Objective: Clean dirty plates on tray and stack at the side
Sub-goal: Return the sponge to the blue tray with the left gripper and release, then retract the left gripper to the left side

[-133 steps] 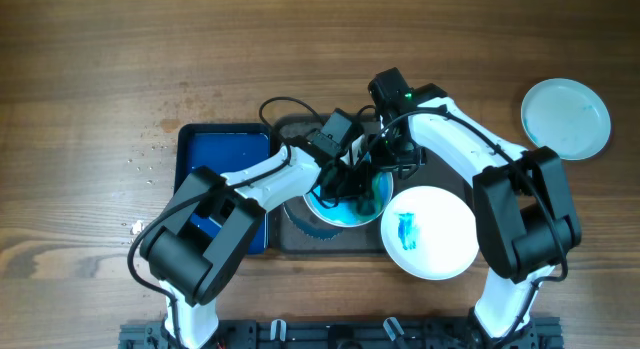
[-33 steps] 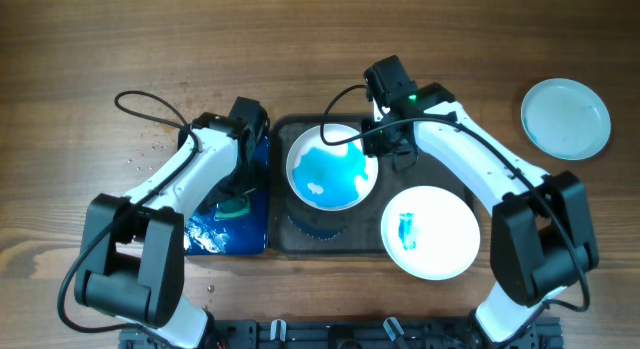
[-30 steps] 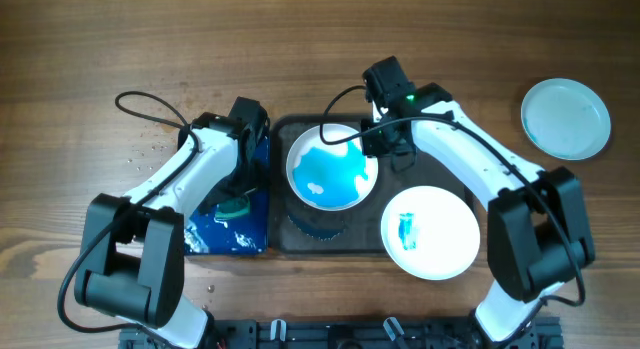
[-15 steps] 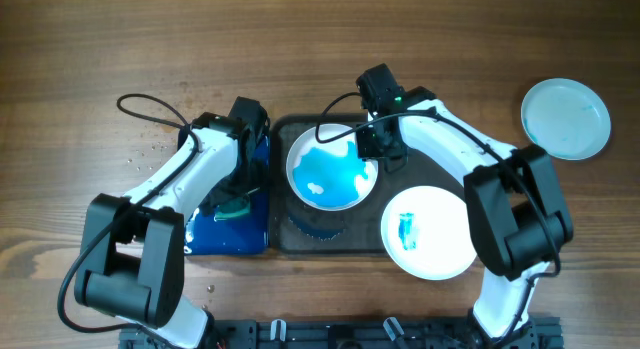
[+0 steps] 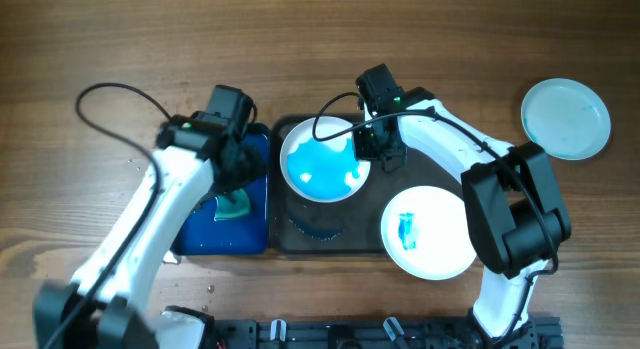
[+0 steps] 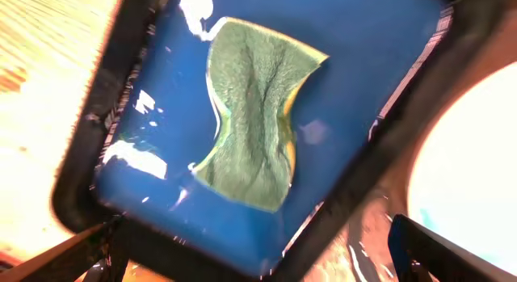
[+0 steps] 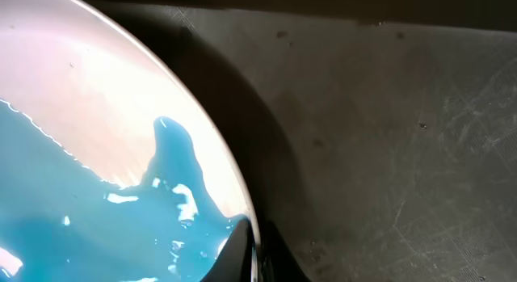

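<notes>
A white plate (image 5: 322, 164) flooded with blue liquid sits at the left of the dark tray (image 5: 425, 169). My right gripper (image 5: 371, 154) is shut on its right rim. In the right wrist view the rim (image 7: 242, 201) passes between the two dark fingers (image 7: 236, 251). A second plate (image 5: 430, 232) with a small blue smear lies at the tray's front right. A third, clean-looking plate (image 5: 565, 119) rests on the table far right. My left gripper (image 5: 240, 174) hovers open over a green sponge (image 6: 254, 112), holding nothing.
The sponge (image 5: 234, 204) lies in a smaller bright blue tray (image 5: 205, 229) that holds wet blue liquid, directly left of the dark tray. A black cable (image 5: 110, 94) loops over the table at the left. Small crumbs (image 5: 140, 159) dot the wood there.
My right gripper has closed on the flooded plate's rim, and the plate has shifted slightly left. The left arm has swung and risen above the sponge, which stays in the blue tray.
</notes>
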`<action>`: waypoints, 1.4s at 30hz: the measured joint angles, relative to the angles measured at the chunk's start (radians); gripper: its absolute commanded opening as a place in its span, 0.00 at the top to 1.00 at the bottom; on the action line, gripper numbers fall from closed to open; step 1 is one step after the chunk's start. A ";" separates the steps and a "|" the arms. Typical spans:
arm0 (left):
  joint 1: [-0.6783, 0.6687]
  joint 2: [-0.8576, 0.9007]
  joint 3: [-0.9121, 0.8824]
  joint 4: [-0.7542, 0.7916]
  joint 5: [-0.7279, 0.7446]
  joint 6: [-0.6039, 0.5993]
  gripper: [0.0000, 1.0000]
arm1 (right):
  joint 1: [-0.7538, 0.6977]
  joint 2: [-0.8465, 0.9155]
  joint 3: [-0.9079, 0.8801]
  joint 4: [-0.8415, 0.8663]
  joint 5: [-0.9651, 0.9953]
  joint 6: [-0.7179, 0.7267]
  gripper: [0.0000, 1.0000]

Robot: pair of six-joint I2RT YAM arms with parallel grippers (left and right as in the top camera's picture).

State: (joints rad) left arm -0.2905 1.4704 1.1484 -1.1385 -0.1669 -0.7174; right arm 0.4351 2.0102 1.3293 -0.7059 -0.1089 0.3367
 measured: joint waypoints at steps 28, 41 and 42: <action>0.002 -0.501 0.048 -0.083 -0.189 0.018 0.00 | 0.008 -0.333 -0.001 -0.098 0.132 -0.057 0.95; 0.027 -0.340 0.048 -0.085 -0.203 0.018 0.00 | 0.014 -0.408 -0.001 -0.156 0.148 -0.067 0.95; 0.038 -0.334 0.048 -0.085 -0.203 0.018 0.00 | 0.014 -0.408 -0.001 -0.158 0.148 -0.069 0.95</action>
State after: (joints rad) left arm -0.2523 1.1366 1.1965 -1.2240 -0.3702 -0.6998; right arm 0.4488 1.6020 1.3281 -0.8642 0.0387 0.2672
